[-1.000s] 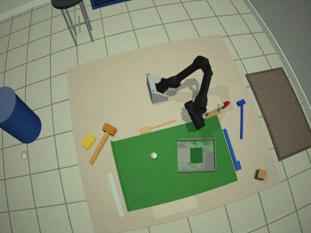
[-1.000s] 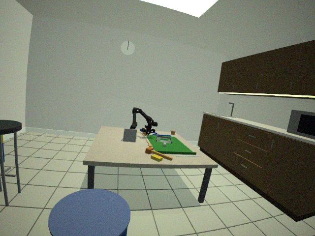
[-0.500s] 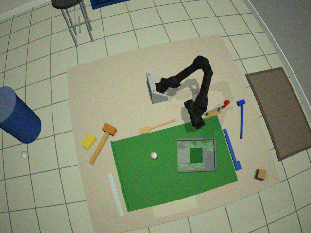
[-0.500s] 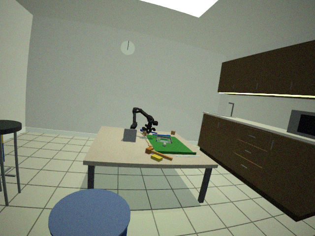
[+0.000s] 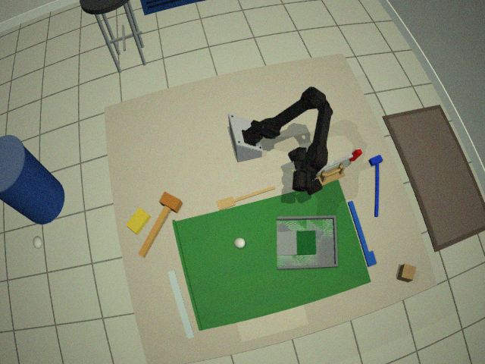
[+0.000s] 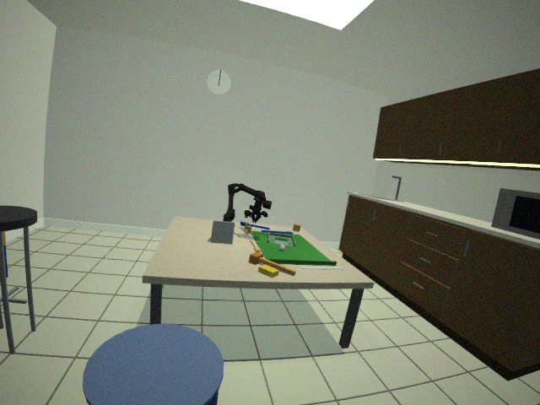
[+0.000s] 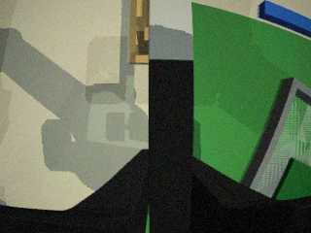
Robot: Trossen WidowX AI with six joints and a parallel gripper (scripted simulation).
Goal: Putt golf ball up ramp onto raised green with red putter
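Note:
The red putter has a red head (image 5: 355, 155) (image 6: 246, 216), a pale grey shaft (image 5: 337, 161) (image 7: 171, 41) and a black grip (image 7: 171, 107). My gripper (image 5: 309, 183) (image 6: 255, 219) (image 7: 160, 156) is shut on the black grip. The putter is raised over the wooden stand (image 5: 333, 176) (image 7: 139, 57) and a little to one side of it. The white golf ball (image 5: 239, 243) (image 6: 282, 247) lies on the green mat (image 5: 219, 290) (image 6: 305, 255). The grey ramp (image 5: 286, 242) faces the ball, and the dark green square (image 5: 306, 242) (image 7: 293, 184) lies within grey walls.
A light wooden mallet (image 5: 226, 202) lies along the mat's edge. An orange-headed hammer (image 5: 170, 202) and yellow block (image 5: 139, 221) lie left. A blue mallet (image 5: 377, 188), blue bar (image 5: 358, 227) (image 7: 287, 16) and wooden cube (image 5: 407, 272) lie right. A pale strip (image 5: 180, 305) lies beside the mat.

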